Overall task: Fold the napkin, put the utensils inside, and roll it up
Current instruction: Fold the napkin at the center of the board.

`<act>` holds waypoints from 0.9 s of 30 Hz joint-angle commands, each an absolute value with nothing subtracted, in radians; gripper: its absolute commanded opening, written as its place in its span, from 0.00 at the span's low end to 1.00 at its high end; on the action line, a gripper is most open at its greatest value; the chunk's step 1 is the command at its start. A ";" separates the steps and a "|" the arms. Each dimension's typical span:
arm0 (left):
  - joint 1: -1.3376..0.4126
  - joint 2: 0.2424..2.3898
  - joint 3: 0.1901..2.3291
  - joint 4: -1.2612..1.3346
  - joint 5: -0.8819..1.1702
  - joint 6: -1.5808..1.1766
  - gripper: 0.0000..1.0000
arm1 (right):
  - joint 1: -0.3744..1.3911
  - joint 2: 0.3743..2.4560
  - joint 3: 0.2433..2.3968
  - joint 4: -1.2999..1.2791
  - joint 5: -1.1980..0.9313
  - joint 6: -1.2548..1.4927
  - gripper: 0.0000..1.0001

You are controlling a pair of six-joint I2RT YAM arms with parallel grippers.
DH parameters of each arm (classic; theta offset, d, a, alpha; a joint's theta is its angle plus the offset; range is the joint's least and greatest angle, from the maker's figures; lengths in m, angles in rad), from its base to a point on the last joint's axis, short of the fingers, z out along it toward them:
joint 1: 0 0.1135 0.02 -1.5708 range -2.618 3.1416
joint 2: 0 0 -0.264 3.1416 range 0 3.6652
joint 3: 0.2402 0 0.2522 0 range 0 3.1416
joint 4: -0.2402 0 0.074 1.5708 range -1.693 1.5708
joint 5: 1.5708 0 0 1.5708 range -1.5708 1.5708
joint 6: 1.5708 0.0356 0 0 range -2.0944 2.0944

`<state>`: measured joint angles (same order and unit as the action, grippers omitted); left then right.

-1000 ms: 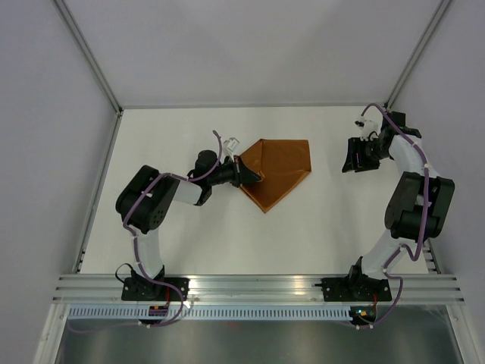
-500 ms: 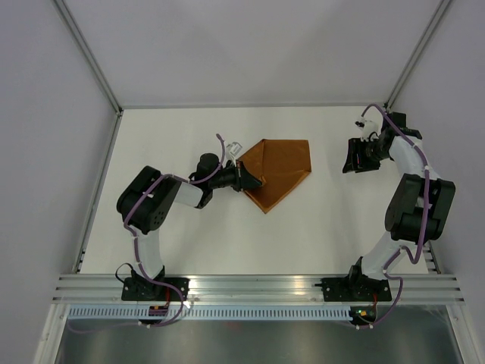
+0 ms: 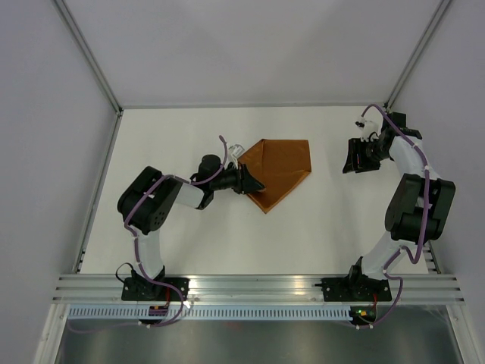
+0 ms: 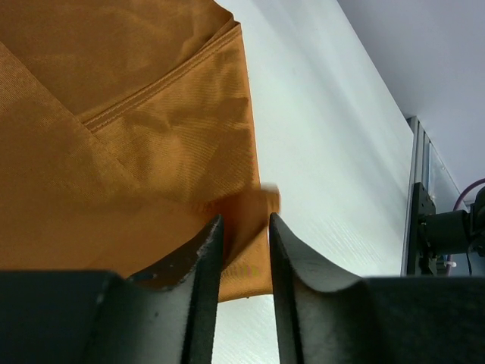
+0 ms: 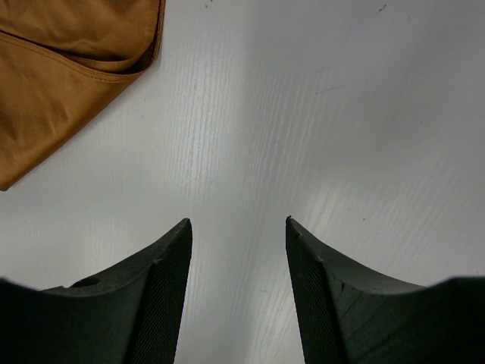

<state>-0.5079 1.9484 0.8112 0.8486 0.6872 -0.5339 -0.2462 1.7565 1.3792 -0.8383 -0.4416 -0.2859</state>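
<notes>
Left gripper [image 3: 255,185], seen from above, sits at the left edge of the folded napkin [image 3: 282,171], which lies on the far half of the table [image 3: 318,227], near its middle. The right gripper [image 3: 349,157] hovers well apart, to the napkin's right. Left wrist view: the jaws stand narrowly parted with a raised flap of napkin [image 4: 241,216] between them; whether they pinch it cannot be told. Right wrist view: the right gripper [image 5: 239,221] is about half open above the table surface [image 5: 318,114] and holds nothing, with the napkin's corner [image 5: 68,61] at upper left.
</notes>
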 commanded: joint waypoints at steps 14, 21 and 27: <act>-0.535 1.904 0.830 0.871 0.712 -0.486 0.48 | -0.250 1.717 1.408 -0.857 -0.422 -0.304 0.59; -0.538 1.826 0.841 0.834 0.713 -0.482 0.51 | -0.250 1.717 1.407 -0.859 -0.449 -0.305 0.59; -0.538 1.789 0.836 0.833 0.678 -0.497 0.53 | -0.250 1.712 1.414 -0.865 -0.462 -0.310 0.59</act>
